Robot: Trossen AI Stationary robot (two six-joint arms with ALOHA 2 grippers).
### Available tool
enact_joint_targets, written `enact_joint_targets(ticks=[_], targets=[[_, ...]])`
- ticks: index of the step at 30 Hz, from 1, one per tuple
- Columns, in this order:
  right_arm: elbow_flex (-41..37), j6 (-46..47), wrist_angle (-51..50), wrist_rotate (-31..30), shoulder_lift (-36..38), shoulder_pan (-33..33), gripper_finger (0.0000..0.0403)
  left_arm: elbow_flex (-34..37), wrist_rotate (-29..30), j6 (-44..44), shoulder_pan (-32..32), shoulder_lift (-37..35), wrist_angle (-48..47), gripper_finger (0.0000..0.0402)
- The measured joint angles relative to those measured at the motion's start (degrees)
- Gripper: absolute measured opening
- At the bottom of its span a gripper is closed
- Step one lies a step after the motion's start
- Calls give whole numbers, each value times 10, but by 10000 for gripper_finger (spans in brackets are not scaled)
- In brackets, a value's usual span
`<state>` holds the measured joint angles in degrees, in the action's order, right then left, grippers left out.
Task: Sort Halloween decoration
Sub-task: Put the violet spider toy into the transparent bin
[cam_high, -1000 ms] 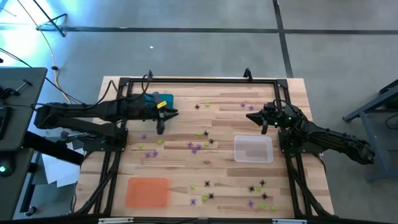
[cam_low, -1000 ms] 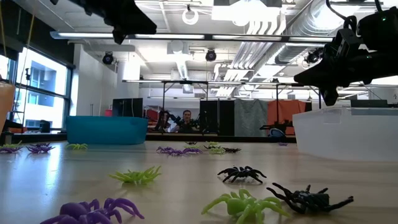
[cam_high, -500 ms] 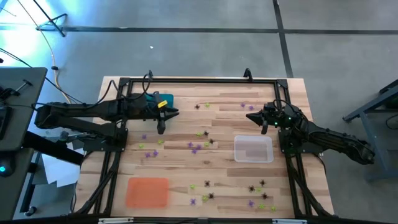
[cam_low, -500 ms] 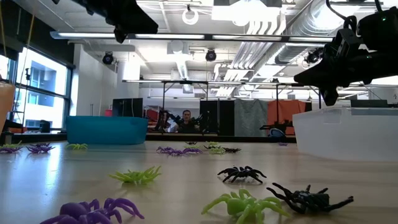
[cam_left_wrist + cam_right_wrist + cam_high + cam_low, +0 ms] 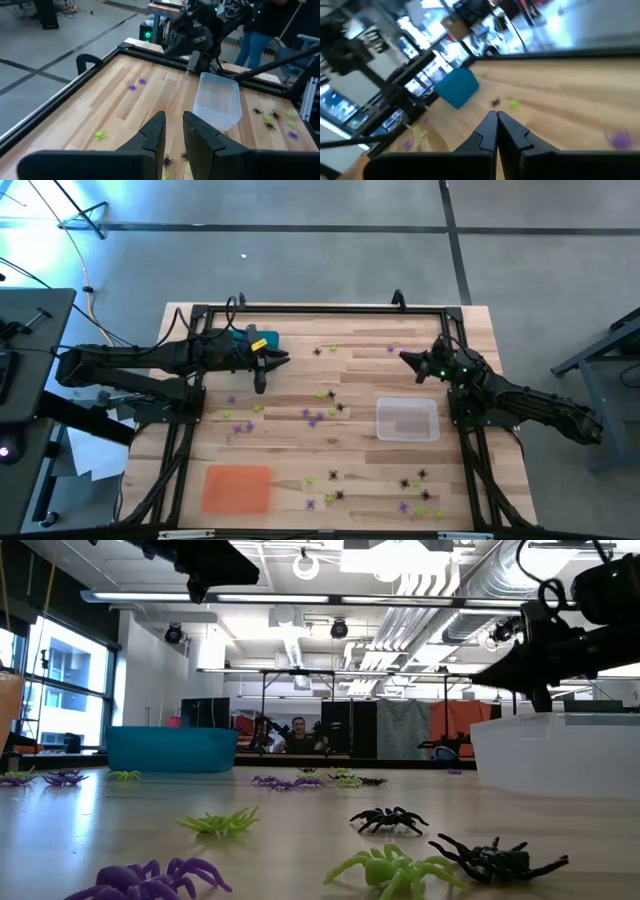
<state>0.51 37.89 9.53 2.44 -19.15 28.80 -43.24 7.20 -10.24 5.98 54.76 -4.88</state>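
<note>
Spiders [image 5: 322, 412]: all on the table [image 5: 480, 330], loose clusters mid-table and along the near edge; none visible in a tray or a gripper.

Right gripper [image 5: 404, 358]: jaws pressed together, empty. Over the last second it swung sideways, staying roughly level, and shifted a little toward the far edge, beside the clear tray [image 5: 407, 419]. Reads as repositioning, not a pick.

Left gripper [image 5: 174, 134]: narrow slit between the fingers, nothing seen in it. Hasn't moved; hangs above the table next to the teal tray [image 5: 258, 340].

Net: no sorting progress this second.

Hard to tell:
- spider colours and counts from overhead, too small
- teal tray half hidden under the left arm
- orange tray [image 5: 237, 488] looks bare
- clear tray looks empty
- low view cuts both grippers at the top
</note>
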Motion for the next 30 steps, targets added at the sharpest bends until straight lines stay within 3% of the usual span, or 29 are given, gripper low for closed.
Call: enact_joint_targets(ticks=[3,16,30], targets=[[0,52,-34,-4,0,0,0,0,17,-1,0,0,6,53],[0,97,-21,-83,0,1,0,0,84,16,0,0,18,53],[0,132,-32,-95,0,1,0,0,85,63,0,0,30,53]])
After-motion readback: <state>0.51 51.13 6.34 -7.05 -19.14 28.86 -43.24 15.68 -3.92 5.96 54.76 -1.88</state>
